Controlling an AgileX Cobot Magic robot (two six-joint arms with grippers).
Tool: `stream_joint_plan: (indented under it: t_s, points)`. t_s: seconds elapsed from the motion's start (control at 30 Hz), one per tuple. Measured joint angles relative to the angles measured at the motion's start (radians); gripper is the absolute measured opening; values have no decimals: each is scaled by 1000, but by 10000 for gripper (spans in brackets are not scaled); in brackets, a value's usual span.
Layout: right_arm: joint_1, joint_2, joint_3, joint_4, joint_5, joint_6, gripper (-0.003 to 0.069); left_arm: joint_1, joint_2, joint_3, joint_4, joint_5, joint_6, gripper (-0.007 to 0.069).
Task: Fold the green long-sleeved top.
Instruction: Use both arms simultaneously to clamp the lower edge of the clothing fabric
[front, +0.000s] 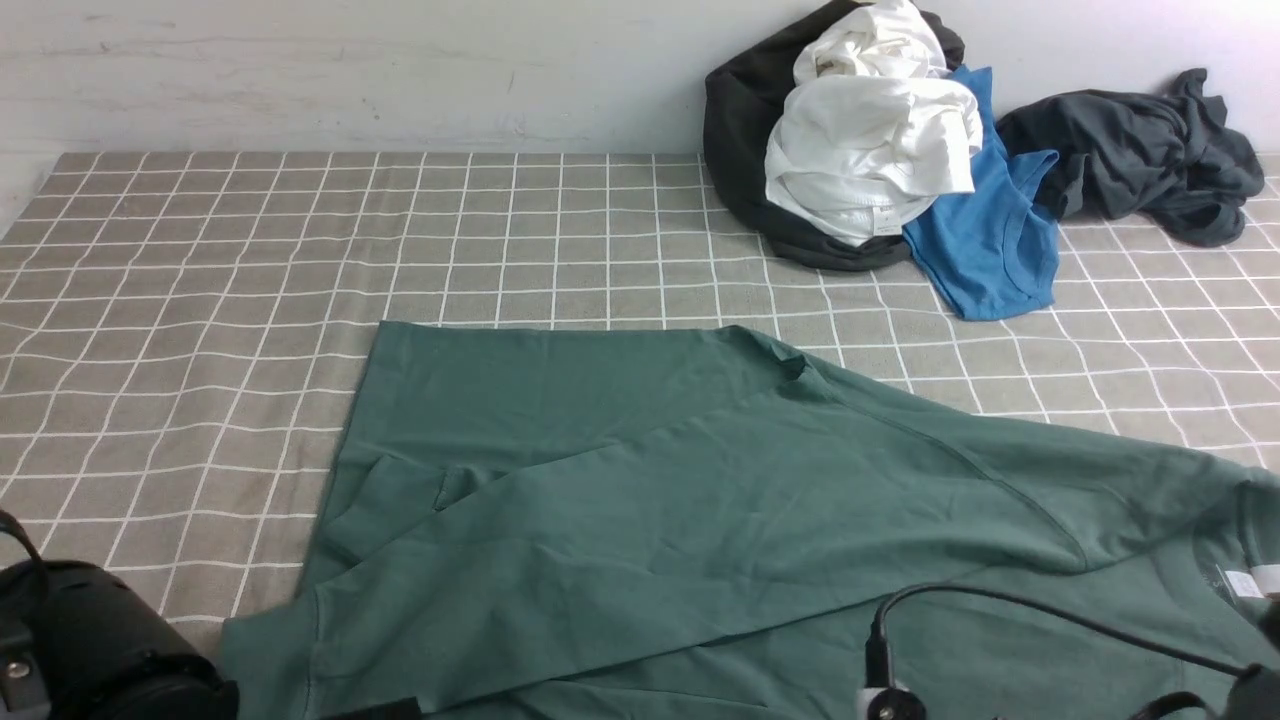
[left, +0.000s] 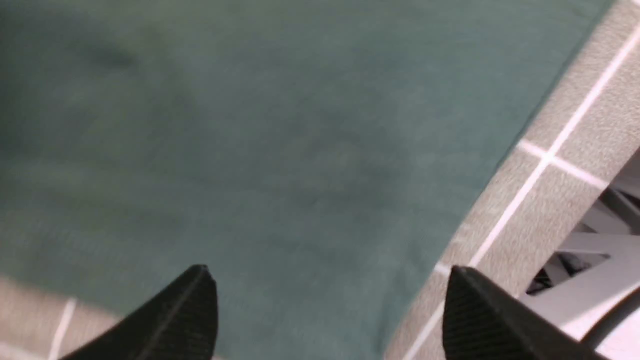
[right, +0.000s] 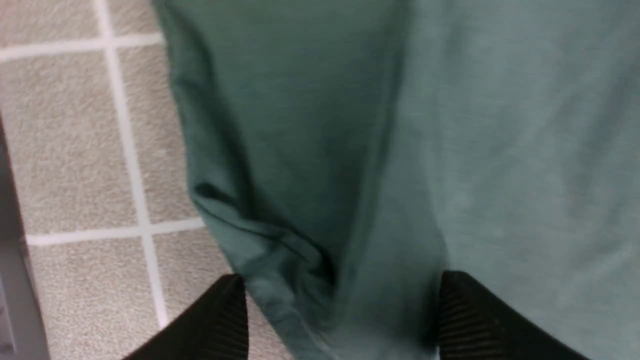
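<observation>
Front view: green long-sleeved top (front: 700, 500) lies flat on the checked table (front: 200, 300), filling the lower centre and lower right of the frame. Its straight hem edge is at centre left, and the neck with a white tag (front: 1262, 580) is at the far right edge. A long panel, likely the far sleeve, runs on a diagonal from the right over the body to a cuff-like end at lower left. So one fold-in looks done. The near side is cut off at the bottom of the frame, so I can't tell whether that sleeve is in.

Left wrist view: left gripper (left: 327, 280) is spread wide over smooth green fabric next to the table edge, nothing between the jaws. Right wrist view: right gripper (right: 340, 290) is also apart, over a creased doubled edge of the top. The picture is blurry, but the fabric seems to lie under the jaws and not pinched. Neither gripper holds anything.

Remaining, by my read: near sleeve if not yet in, then the body folds, hem toward neck, to make a compact stack. Roughly early to mid task.

Upper right of the front view: a pile of other clothes, white garment (front: 870, 150), blue shirt (front: 990, 240), dark grey garment (front: 1140, 160), well apart from the top.
</observation>
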Motion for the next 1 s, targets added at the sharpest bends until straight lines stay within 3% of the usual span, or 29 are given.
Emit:
stream_joint_plan:
  t_s: [0.13, 0.27, 0.4, 0.67, 1.0]
  points:
    - [26, 12, -3, -22, -1, 3, 391, -27, 0, 11, 0, -28, 23, 552]
    - [29, 14, -6, -22, -5, 27, 268, -28, 0, 11, -1, -32, 31, 552]
    - [29, 25, -75, -45, 10, 120, 47, -28, 0, 11, -3, -32, 39, 552]
    - [12, 28, -278, -120, 227, 262, 22, -59, 0, 11, -20, -27, 78, 552]
    - [-120, 32, -387, -138, 338, 283, 22, -97, 0, 11, 44, -60, 96, 552]
